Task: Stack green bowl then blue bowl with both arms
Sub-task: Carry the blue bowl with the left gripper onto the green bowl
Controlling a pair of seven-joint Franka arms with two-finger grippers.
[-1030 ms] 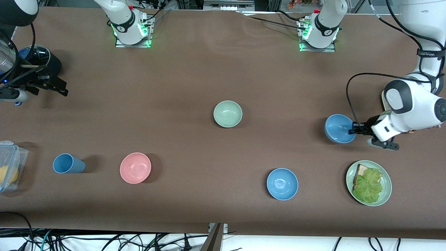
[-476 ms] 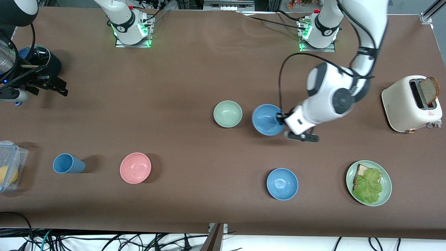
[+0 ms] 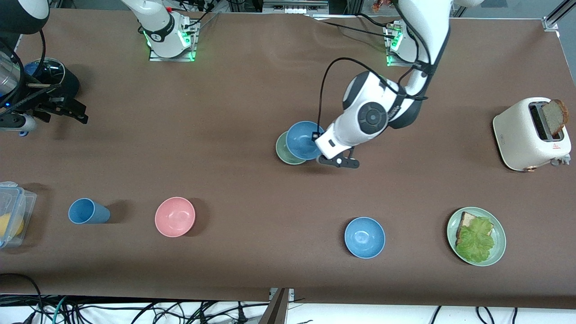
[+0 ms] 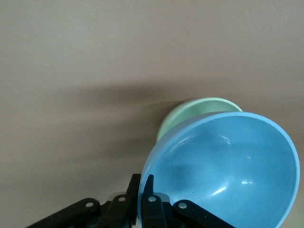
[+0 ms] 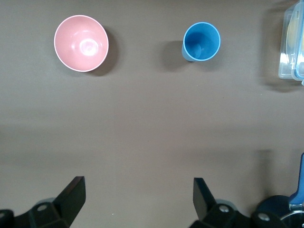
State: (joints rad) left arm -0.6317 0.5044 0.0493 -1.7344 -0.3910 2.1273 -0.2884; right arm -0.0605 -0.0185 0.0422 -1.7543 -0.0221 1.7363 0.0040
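- brown table, front view clock:
- green bowl centre
- pink bowl, blue cup 8
- blue bowl, plate 5
- toaster 3
- clear box 9

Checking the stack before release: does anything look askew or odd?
Yes: the blue bowl, pinched at its rim by the left gripper, hangs tilted and off-centre over the green bowl, whose edge still peeks out beneath. The right gripper waits open by the table's end.
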